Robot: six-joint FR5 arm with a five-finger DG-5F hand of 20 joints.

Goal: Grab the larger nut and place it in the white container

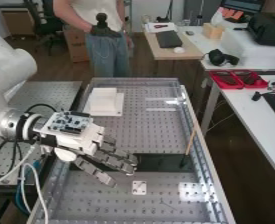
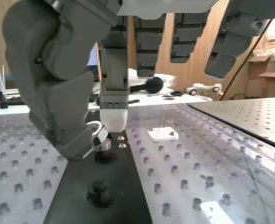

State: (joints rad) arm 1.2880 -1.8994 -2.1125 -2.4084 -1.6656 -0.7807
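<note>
The hand (image 1: 108,156) is over the black strip (image 1: 162,162), its fingers extended and slightly bent. In the wrist view, the hand (image 2: 114,80) has its thumb and one finger reaching down close to a larger metallic nut (image 2: 103,144) on the black strip (image 2: 114,200). The thumb's tip is beside this nut and partly covers it; whether they touch cannot be told. A smaller nut (image 2: 122,144) lies close by. The other fingers hang fairly straight. Beyond the hand, a white container (image 1: 104,101) stands toward the bench's far end.
A small white square piece (image 1: 139,188) lies on the perforated bench near the hand; this white piece (image 2: 163,134) has a thin upright in the wrist view. A thin wooden stick (image 1: 190,142) leans near the bench's right rail. A person stands behind the far end.
</note>
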